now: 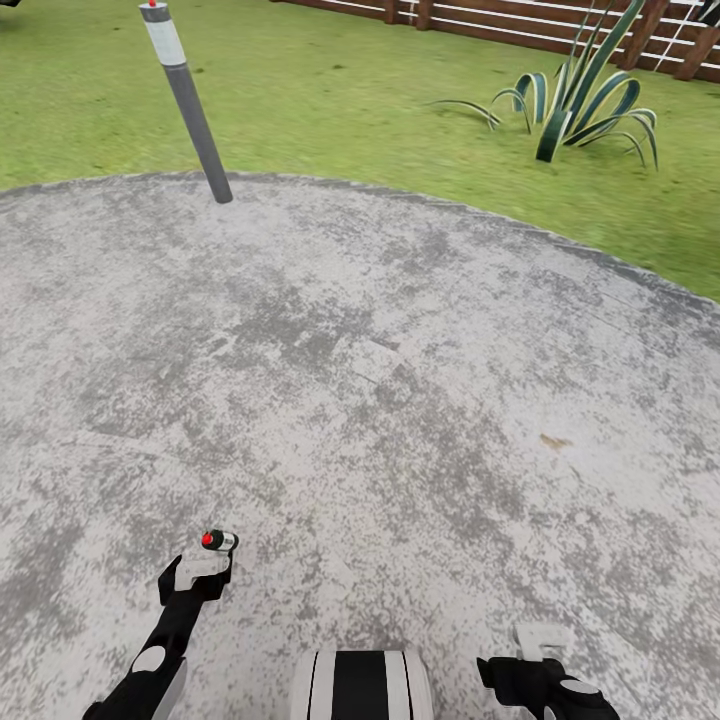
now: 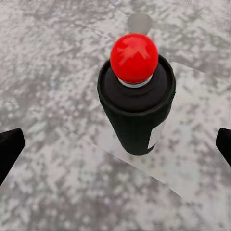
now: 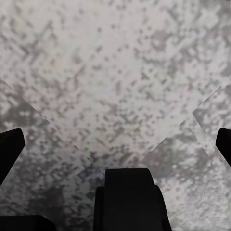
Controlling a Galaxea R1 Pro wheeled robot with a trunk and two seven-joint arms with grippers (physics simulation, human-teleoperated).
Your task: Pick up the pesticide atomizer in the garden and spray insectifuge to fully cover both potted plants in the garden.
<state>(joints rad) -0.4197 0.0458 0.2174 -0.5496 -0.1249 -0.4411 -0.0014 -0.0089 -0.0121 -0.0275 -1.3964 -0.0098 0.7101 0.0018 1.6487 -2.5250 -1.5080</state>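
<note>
The spray bottle, dark-bodied with a red cap, stands on the grey patio near the robot, just beyond the left claw. In the left wrist view that claw's fingers are spread wide to either side of the bottle, not touching it. The right claw hangs released over bare paving. Nothing is picked up yet. A striped spiky plant grows far right by the fence. Grasping and all spraying remain.

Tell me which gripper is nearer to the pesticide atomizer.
Left. The left gripper is open right at the pesticide atomizer, fingers either side; the right gripper hangs far off across the patio.
</note>
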